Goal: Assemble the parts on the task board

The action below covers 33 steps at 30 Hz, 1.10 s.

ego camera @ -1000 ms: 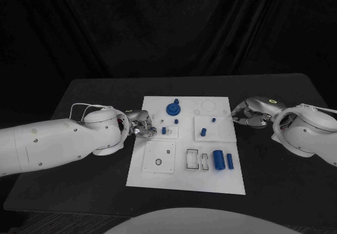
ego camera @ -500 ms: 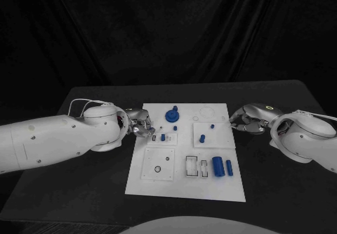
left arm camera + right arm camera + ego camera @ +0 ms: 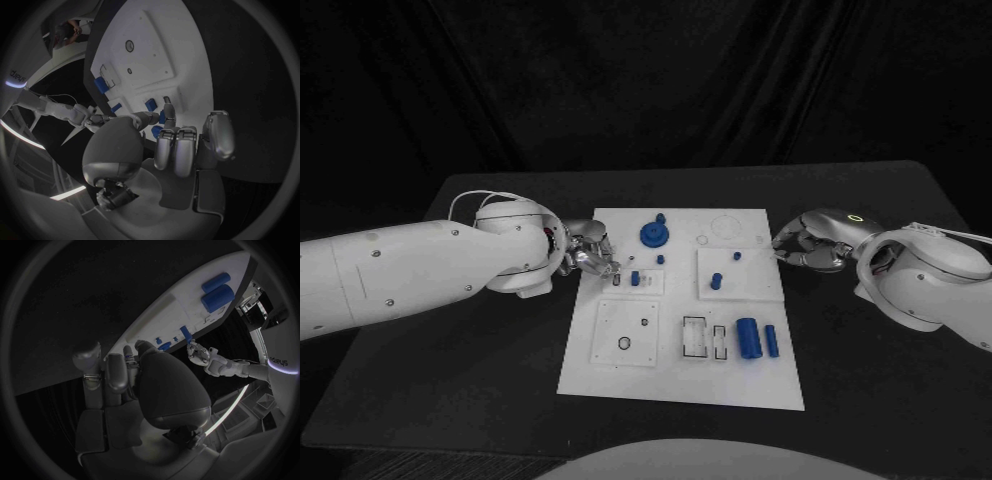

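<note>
The white task board (image 3: pixel 682 340) sits mid-worktop between both hands, with small blue parts (image 3: pixel 757 337) scattered across it. Left hand (image 3: pixel 593 256) fingers pinch a little pin at the board's edge. Right hand (image 3: pixel 812 243) fingers are curled in, empty, just off the opposite edge.

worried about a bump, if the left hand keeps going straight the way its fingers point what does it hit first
Probably the small blue peg standing on the task board, just beyond the left hand. The hand's height above the board is unclear, so it might pass over it.
</note>
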Motion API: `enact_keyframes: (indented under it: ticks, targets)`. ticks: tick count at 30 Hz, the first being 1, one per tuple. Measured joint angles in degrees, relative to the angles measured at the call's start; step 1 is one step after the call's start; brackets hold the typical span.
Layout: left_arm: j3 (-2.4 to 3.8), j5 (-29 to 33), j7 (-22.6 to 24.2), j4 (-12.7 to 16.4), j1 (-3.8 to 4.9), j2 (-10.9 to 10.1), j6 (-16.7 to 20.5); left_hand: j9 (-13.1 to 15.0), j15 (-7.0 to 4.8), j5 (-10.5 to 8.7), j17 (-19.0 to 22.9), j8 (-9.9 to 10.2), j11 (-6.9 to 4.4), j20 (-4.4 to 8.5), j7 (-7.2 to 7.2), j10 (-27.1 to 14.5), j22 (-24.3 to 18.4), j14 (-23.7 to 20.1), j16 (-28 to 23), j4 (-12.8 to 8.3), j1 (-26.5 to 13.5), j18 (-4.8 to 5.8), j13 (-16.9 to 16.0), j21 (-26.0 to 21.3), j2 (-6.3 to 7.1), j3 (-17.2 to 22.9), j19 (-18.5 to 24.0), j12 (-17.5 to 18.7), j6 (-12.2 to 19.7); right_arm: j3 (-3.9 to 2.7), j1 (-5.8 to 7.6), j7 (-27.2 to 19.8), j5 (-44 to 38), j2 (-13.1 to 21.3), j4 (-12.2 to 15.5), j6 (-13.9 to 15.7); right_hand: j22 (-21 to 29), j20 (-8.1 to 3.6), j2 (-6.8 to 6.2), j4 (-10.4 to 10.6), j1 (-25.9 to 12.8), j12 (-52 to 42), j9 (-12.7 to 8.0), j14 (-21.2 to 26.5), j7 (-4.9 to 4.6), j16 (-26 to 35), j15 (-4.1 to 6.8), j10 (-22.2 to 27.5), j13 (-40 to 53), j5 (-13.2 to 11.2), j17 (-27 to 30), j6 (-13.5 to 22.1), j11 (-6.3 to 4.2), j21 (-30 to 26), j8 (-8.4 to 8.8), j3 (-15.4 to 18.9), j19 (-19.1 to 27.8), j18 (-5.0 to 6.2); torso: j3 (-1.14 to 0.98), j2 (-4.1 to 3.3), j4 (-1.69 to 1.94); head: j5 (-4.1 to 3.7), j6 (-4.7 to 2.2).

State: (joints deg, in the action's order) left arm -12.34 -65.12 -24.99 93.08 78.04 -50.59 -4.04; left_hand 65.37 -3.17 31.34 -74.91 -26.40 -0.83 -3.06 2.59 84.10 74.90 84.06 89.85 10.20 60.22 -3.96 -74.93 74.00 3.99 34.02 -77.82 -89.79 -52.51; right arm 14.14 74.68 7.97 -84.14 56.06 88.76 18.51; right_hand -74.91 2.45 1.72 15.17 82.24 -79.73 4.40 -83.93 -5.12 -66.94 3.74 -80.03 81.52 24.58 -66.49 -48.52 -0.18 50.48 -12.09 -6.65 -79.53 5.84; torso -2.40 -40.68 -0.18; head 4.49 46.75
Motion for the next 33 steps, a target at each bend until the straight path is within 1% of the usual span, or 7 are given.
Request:
enact_keyframes:
  ticks: [6, 7, 13, 15, 20, 29, 33]
  targets:
    - [0.0, 2.3, -0.3, -1.1, 0.05, 0.7, -1.3, -0.1, 0.0, 0.0, 0.0, 0.0, 0.0, 0.0, 0.02, 0.0, 0.0, 0.0, 0.0, 0.0, -0.1, 0.0, 0.0, 0.0, 0.07, 0.0, 0.0, 0.0, 0.0, 0.0, 0.0, 0.0, 0.0, 0.0, 0.0, 0.0, 0.0, 0.0, 0.0, 0.0, 0.0, -0.1, 0.0, 0.0, 0.0, 0.0, 0.0, 0.0, 0.0, 0.0, 0.0, 0.0, 0.0, 0.0, 0.0, 0.0, 0.0, -0.01, 0.0, 0.0, 0.0, 0.15, 0.41]
    - [0.0, 2.5, -0.4, -1.1, 0.06, 0.8, -1.4, -0.2, 0.0, -0.23, 0.0, 0.0, 0.0, 0.0, 0.02, 0.0, 0.0, 0.0, 0.0, -0.1, -0.1, 0.0, 0.0, 0.0, 0.07, -0.1, 0.0, 0.0, 0.0, 0.0, 0.0, 0.0, 0.0, 0.0, 0.1, 0.0, 0.0, 0.0, 0.0, 0.0, 0.0, -0.1, 0.0, 0.0, 0.0, 0.0, 0.0, 0.0, 0.0, 0.0, 0.0, 0.0, 0.0, 0.0, 0.0, 0.0, 0.0, -0.01, 0.0, -0.01, 0.0, 0.15, 0.47]
    - [0.0, 3.6, -1.3, -1.2, 0.06, 1.2, -1.6, -0.5, 0.0, -0.24, 0.0, 0.5, 0.0, 0.0, 0.11, 0.0, 0.0, 0.0, 0.0, -0.2, -0.2, 0.0, 0.0, 0.4, -0.04, -0.2, 0.0, 0.0, 0.1, 0.0, 0.0, 0.1, 0.0, 0.0, 0.1, 0.0, 0.0, 0.0, 0.0, 0.0, 0.0, 0.1, 0.0, 0.0, 0.0, 0.0, 0.0, 0.0, 0.0, 0.0, 0.0, 0.0, 0.0, 0.0, 0.0, 0.0, 0.0, -0.01, 0.02, -0.07, 0.02, 0.15, 0.87]
    - [0.0, 3.7, -1.6, -1.1, 0.07, 1.3, -1.6, -0.6, 0.0, -0.25, 0.0, 0.6, 0.01, -0.2, 0.11, 0.0, 0.0, 0.0, 0.0, -0.2, -0.3, 0.01, 0.0, 0.4, -0.03, -0.2, -0.2, 0.0, 0.1, 0.0, 0.0, 0.1, 0.0, 0.0, 0.1, 0.0, 0.0, 0.0, -0.01, 0.0, 0.0, 0.1, 0.0, 0.0, 0.0, 0.0, 0.0, 0.0, 0.0, 0.0, 0.0, 0.0, 0.0, 0.0, 0.0, 0.0, 0.0, 0.0, 0.03, -0.08, 0.07, 0.14, 0.99]
    - [0.01, 4.1, -2.7, -0.9, 0.07, 1.2, -1.6, -0.7, 0.01, -0.31, 0.0, 0.6, 0.01, -0.22, 0.12, 0.0, 0.0, 0.0, 0.0, -0.5, -0.5, 0.01, 0.0, 0.4, -0.03, -0.1, -0.2, 0.0, 0.1, 0.0, 0.0, 0.1, 0.0, 0.0, 0.1, 0.0, 0.0, 0.0, -0.08, 0.0, -0.1, 0.1, 0.0, 0.0, 0.0, 0.0, 0.0, 0.0, 0.0, 0.0, 0.0, 0.0, 0.0, 0.0, 0.0, 0.0, 0.0, 0.0, 0.04, -0.08, 0.08, 0.05, 1.28]
    - [0.01, 4.4, -4.6, -0.3, 0.07, 1.0, -1.7, -1.0, 0.01, -0.31, 0.0, 1.1, 0.01, -0.22, 0.32, 0.0, 0.0, 0.0, 0.0, -1.0, -0.5, 0.0, 0.0, 0.4, -0.03, 0.1, -0.2, 0.0, 0.1, 0.0, 0.0, 0.1, 0.0, 0.0, 0.1, 0.0, 0.0, 0.0, -0.08, 0.0, -0.1, 0.1, 0.0, 0.0, 0.0, 0.0, 0.0, 0.0, 0.0, 0.0, 0.0, 0.0, 0.0, 0.0, 0.0, 0.0, 0.0, 0.0, 0.08, -0.1, 0.0, 0.31, 1.74]
    - [0.0, 4.4, -5.3, 0.0, 0.07, 0.7, -1.8, -1.0, 0.01, 0.12, 0.0, 1.1, 0.01, -0.22, 0.36, 0.0, 0.0, 0.0, 0.0, -1.0, -0.5, 0.01, 0.0, 0.4, -0.02, 0.1, -0.2, 0.0, 0.1, 0.0, 0.0, 0.1, 0.0, 0.0, 0.1, 0.0, 0.0, 0.0, -0.08, 0.0, -0.1, 0.0, 0.0, 0.0, 0.0, 0.0, 0.0, 0.0, 0.0, 0.0, 0.0, 0.0, 0.0, 0.0, 0.0, 0.0, 0.0, -0.01, 0.08, -0.09, -0.03, 0.46, 1.97]
